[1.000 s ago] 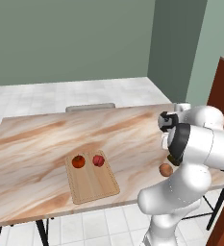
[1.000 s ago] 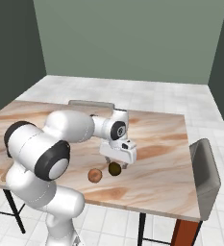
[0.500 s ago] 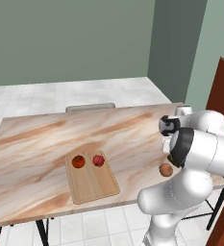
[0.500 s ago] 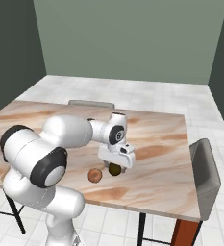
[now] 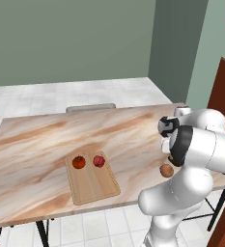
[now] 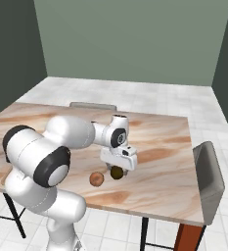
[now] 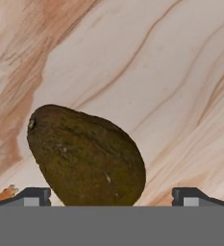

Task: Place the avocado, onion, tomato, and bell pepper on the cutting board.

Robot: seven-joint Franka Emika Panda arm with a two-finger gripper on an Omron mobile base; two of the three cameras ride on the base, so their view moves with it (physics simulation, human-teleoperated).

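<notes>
A green-walled kitchen with a pale tiled floor framed a long marble-patterned table (image 5: 46, 144) that ran across the middle of both base views. The white arm (image 6: 71, 135) reached over the table's near right portion in the left base view and across the centre of the right base view. The cutting board (image 5: 92, 185) lay at lower centre of the left base view, with two of the vegetables, an orange-red ball (image 5: 78, 162) and a crimson one (image 5: 99, 161), side by side at its far end. The onion (image 6: 97, 179) sat on bare tabletop just left of the avocado (image 6: 117, 172) in the right base view, both well apart from the board. The gripper (image 6: 118, 165) hovered directly over the avocado; in the hand view the dark fruit (image 7: 84, 156) lay between the two finger tips (image 7: 32, 196), which stood wide apart on either side and not yet clamped on it.

The step in hand appeared to be the pickup of the avocado. The next move likely called for a short further descent, then closing on the fruit's narrower width before carrying it toward the board's open near half.
</notes>
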